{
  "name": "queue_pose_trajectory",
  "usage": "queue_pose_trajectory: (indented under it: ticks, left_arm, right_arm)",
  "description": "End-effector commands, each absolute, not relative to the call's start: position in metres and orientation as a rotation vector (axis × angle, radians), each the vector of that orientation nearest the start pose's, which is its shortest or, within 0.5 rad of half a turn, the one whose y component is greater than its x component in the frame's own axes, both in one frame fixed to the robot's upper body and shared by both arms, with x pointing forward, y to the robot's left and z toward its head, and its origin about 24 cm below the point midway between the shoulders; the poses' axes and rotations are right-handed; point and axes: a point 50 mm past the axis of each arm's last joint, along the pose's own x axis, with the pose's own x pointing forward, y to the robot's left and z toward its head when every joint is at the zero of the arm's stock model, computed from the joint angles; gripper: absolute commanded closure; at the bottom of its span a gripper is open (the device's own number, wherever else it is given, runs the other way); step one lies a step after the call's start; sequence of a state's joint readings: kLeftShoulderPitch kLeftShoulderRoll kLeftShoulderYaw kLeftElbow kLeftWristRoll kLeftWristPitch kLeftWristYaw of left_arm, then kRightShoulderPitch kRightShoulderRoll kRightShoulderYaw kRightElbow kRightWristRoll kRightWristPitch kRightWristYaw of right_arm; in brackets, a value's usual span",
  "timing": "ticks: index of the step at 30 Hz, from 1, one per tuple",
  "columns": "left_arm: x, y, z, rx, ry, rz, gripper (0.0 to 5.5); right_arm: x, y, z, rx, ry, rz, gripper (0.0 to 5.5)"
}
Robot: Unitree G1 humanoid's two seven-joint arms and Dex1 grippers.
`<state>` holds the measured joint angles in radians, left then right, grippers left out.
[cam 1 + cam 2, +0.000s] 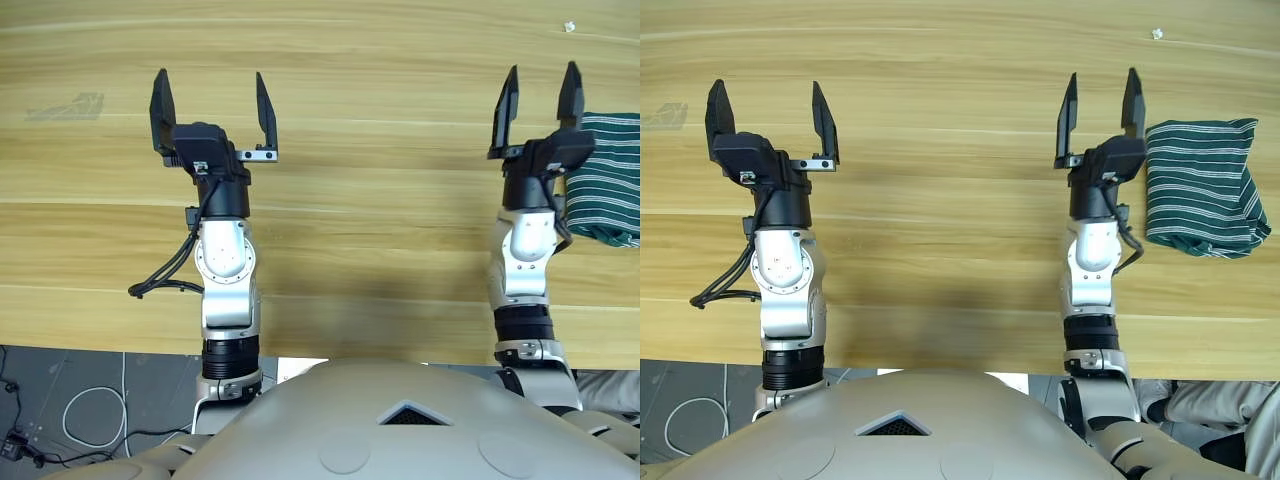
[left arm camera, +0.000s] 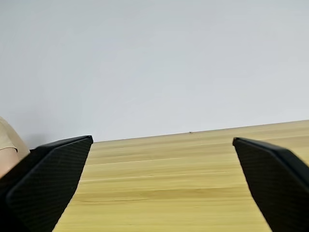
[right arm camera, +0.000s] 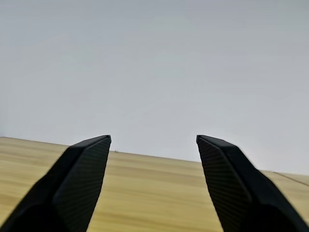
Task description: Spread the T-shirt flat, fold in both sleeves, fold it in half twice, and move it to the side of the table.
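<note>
The T-shirt (image 1: 1202, 187), dark green with thin white stripes, lies folded into a compact bundle at the right side of the wooden table (image 1: 940, 230). My right gripper (image 1: 1099, 102) hovers just left of the bundle, open, with nothing between its black fingers (image 3: 82, 179). My left gripper (image 1: 212, 98) is far off over the left part of the table, open wide and holding nothing; its fingers (image 2: 48, 179) frame bare wood in the left wrist view.
A tiny white scrap (image 1: 1157, 34) lies on the table beyond the shirt. Below the table's near edge, cables (image 1: 85, 415) lie on a dark floor. A pale wall (image 2: 154, 63) rises behind the table's far edge.
</note>
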<state>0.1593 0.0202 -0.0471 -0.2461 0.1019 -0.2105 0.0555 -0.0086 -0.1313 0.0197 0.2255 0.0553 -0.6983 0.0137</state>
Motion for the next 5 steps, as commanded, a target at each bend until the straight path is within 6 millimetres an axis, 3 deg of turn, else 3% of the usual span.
queue_pose_trajectory:
  ticks: [1,5]
  left_arm:
    - [0.2177,0.1491,0.0703,0.081,-0.26,0.028,0.13]
    - [0.2233,0.1429,0.0736,0.091,-0.293,0.011,0.13]
  right_arm:
    - [0.232,-0.1572,0.056,-0.064,-0.497,0.06,2.19]
    - [0.2338,-0.1501,0.0538,-0.044,-0.495,0.071,2.19]
